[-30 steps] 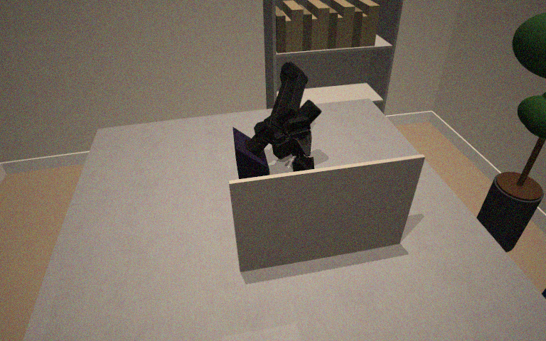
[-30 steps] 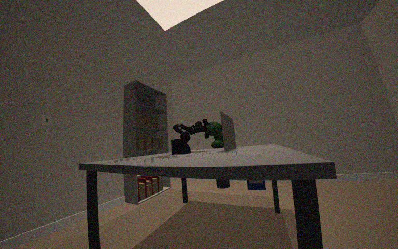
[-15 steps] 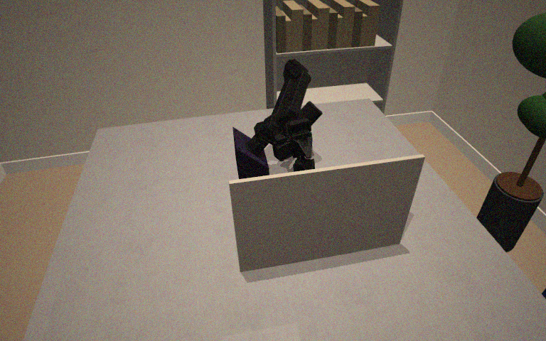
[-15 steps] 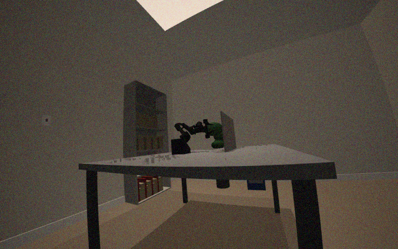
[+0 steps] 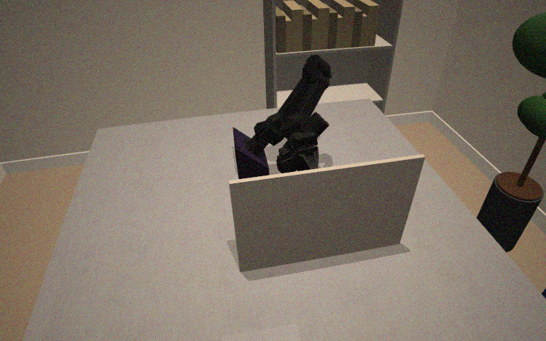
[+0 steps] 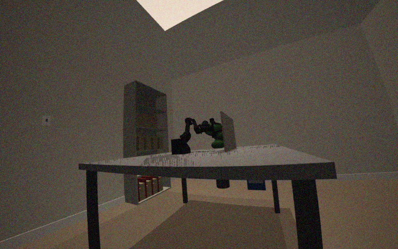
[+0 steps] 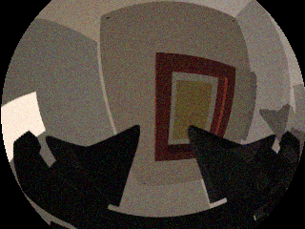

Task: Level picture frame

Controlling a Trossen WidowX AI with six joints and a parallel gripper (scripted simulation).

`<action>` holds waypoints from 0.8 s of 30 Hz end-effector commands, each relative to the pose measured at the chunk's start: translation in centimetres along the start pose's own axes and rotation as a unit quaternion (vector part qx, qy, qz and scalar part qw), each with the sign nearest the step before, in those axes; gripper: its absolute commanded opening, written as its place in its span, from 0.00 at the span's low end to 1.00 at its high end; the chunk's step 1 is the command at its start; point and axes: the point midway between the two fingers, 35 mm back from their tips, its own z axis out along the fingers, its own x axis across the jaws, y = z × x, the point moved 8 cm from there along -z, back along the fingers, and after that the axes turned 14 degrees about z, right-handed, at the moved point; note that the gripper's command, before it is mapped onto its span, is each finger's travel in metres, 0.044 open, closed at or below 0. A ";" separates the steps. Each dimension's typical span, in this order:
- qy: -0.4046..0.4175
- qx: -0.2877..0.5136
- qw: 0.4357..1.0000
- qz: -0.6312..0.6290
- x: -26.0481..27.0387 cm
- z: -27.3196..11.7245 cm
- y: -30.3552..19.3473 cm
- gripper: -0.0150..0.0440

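Note:
The picture frame (image 7: 162,86), dark red around a pale mat and an olive picture, hangs on the upright panel (image 5: 322,221) (image 6: 230,133) (image 7: 129,57). In the wrist view its top edge slopes down to the right; with the lens bend and the slanting view I cannot tell its true tilt. The screw and notched strip are hidden. My gripper (image 7: 164,129) is open and empty, in front of the panel, pointing toward its face. The right finger covers the frame's lower right corner in the wrist view. In the top view the panel hides the frame and fingertips.
The panel stands on the grey table (image 5: 141,241) (image 6: 293,158); the arm's base (image 5: 249,158) (image 6: 179,147) is on its picture side. A bookshelf (image 5: 330,68) (image 6: 129,123) stands behind the table. A potted plant (image 5: 509,213) stands beyond the table's right edge in the top view.

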 end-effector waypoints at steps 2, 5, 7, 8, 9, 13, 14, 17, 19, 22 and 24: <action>0.002 0.002 1.000 0.003 -0.1 0.5 0.0 0.69; 0.002 0.002 1.000 0.003 -0.1 0.5 0.0 0.69; 0.002 0.002 1.000 0.003 -0.1 0.5 0.0 0.69; 0.002 0.002 1.000 0.003 -0.1 0.5 0.0 0.69; 0.002 0.002 1.000 0.003 -0.1 0.5 0.0 0.69; 0.002 0.002 1.000 0.003 0.0 0.6 0.0 0.69; 0.002 0.002 1.000 0.003 0.0 0.6 0.0 0.69; 0.002 0.002 1.000 0.003 0.0 1.0 0.0 0.69; 0.002 0.002 1.000 0.003 0.0 1.3 0.0 0.69; 0.002 0.002 1.000 0.003 0.0 1.8 -0.1 0.69; 0.002 0.002 1.000 0.003 0.0 2.1 -0.1 0.69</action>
